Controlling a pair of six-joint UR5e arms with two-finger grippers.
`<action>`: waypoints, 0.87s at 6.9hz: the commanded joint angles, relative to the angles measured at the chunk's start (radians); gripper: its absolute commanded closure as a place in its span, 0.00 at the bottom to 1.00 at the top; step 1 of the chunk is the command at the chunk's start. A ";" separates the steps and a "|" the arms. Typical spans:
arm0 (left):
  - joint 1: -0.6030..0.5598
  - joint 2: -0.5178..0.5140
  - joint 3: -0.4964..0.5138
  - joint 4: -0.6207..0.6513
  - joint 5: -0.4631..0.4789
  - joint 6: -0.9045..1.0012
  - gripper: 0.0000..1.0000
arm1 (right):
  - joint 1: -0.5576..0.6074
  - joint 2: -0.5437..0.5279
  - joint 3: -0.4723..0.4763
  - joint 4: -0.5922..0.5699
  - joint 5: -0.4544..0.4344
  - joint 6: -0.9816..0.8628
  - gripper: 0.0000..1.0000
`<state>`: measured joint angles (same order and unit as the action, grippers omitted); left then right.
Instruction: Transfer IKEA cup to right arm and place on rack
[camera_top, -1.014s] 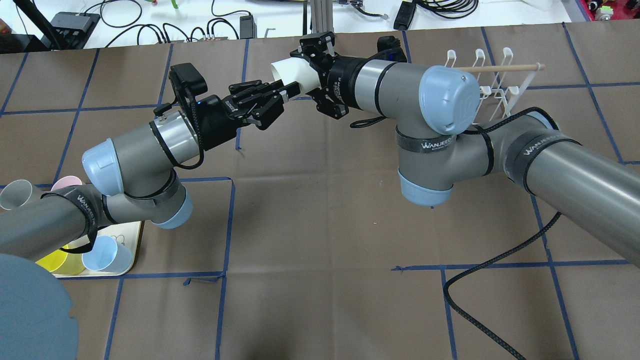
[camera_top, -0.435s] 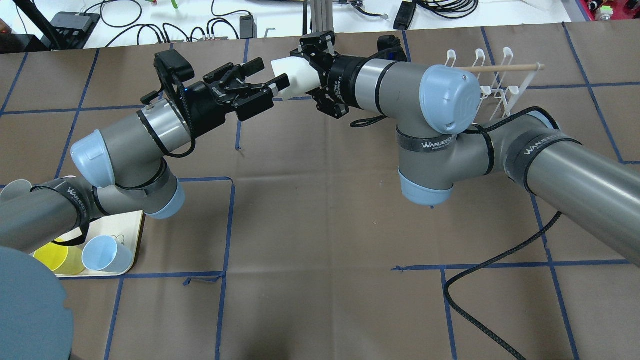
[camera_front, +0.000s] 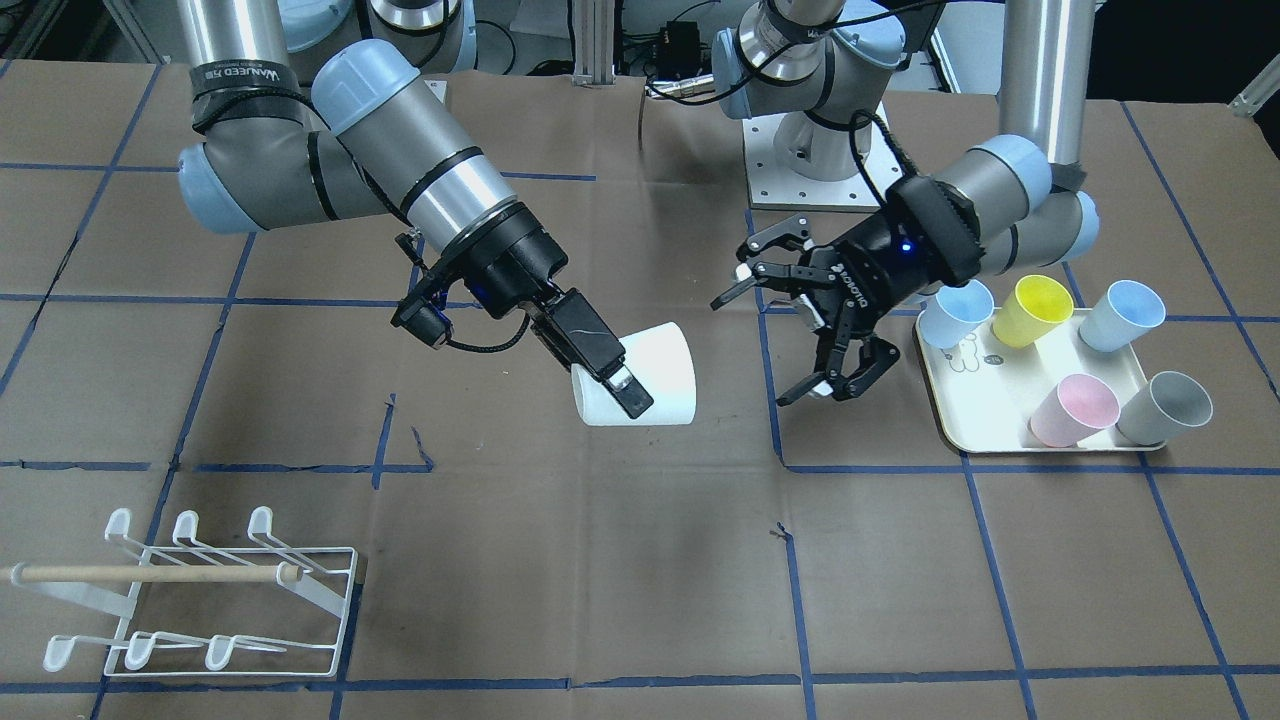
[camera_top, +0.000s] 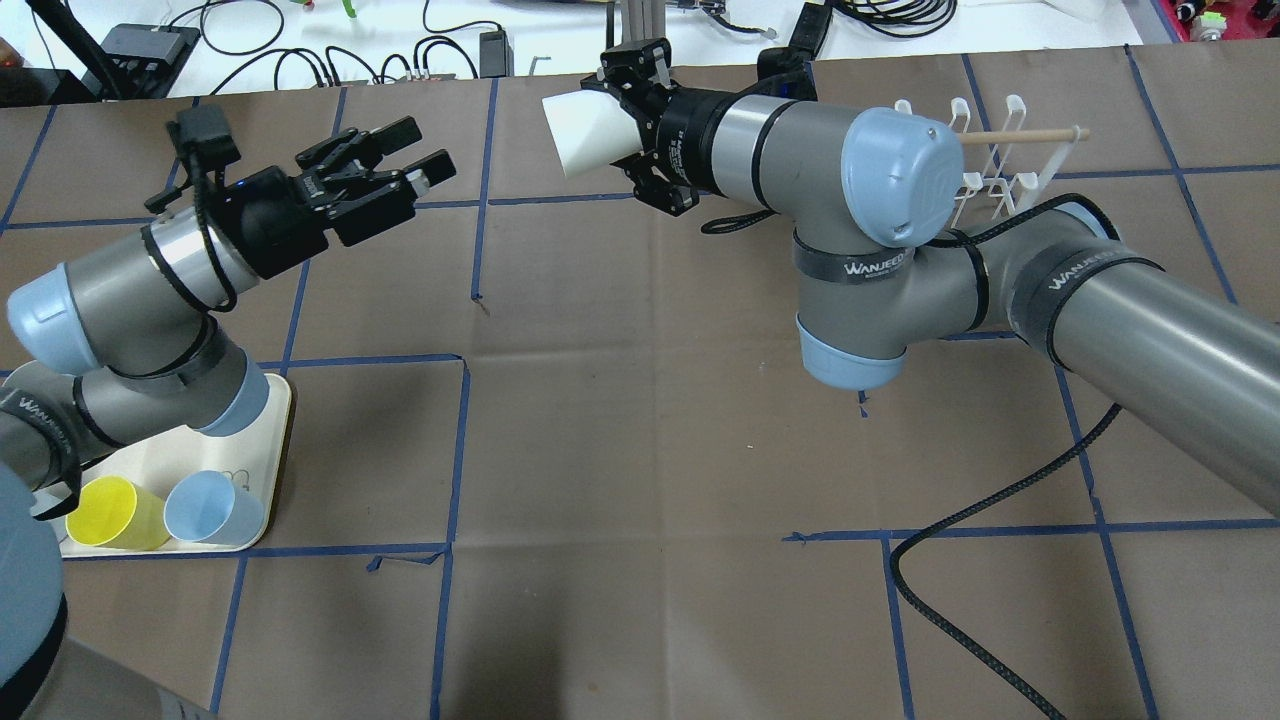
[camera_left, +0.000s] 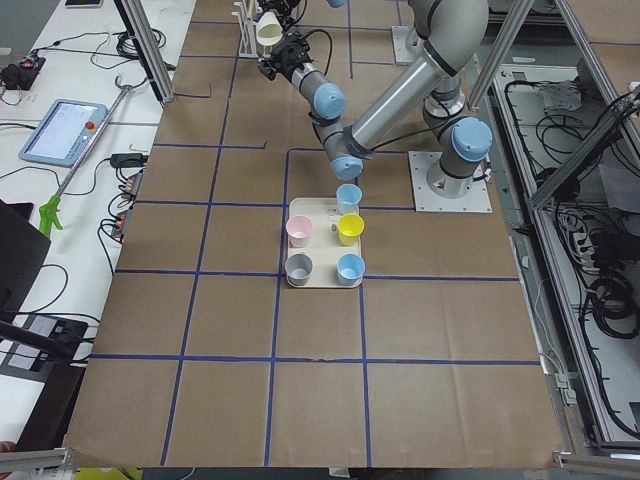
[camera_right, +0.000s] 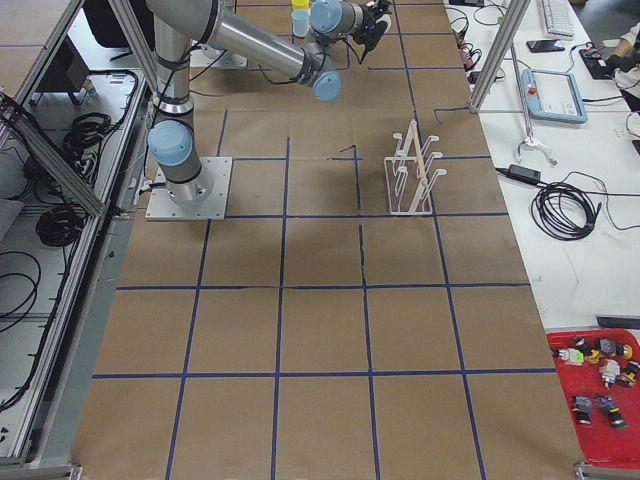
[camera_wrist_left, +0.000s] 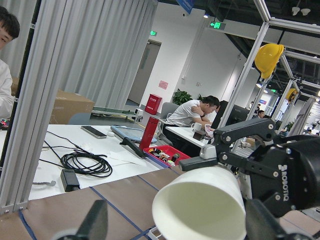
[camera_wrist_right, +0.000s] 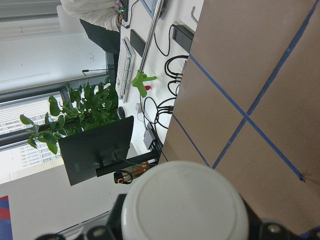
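The white IKEA cup lies on its side in the air, held by my right gripper, which is shut on it. In the overhead view the cup sticks out left of the right gripper, mouth toward the left arm. My left gripper is open and empty, well to the left of the cup; it also shows in the front view. The left wrist view looks into the cup's mouth. The white wire rack with its wooden dowel stands at the far right, partly behind the right arm.
A cream tray near the left arm holds several coloured cups, among them a yellow cup and a blue cup. A black braided cable hangs in the air from the right arm. Blue tape lines grid the brown table.
My left gripper opened, let go of the white cup and drew back to the left. The right gripper keeps the cup and has shifted it slightly toward the far edge.
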<state>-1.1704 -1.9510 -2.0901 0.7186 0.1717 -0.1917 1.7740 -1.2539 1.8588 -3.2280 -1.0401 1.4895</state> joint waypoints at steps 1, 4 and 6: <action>0.057 -0.011 0.013 -0.013 -0.051 -0.008 0.03 | -0.059 0.028 -0.033 0.000 0.000 -0.210 0.68; 0.023 -0.019 0.177 -0.236 0.232 -0.015 0.02 | -0.148 0.031 -0.096 0.086 -0.055 -0.826 0.81; -0.064 0.000 0.276 -0.440 0.458 -0.005 0.02 | -0.191 0.080 -0.192 0.100 -0.222 -1.192 0.82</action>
<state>-1.1885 -1.9621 -1.8707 0.3996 0.5003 -0.2028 1.6061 -1.2039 1.7178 -3.1361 -1.1761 0.5008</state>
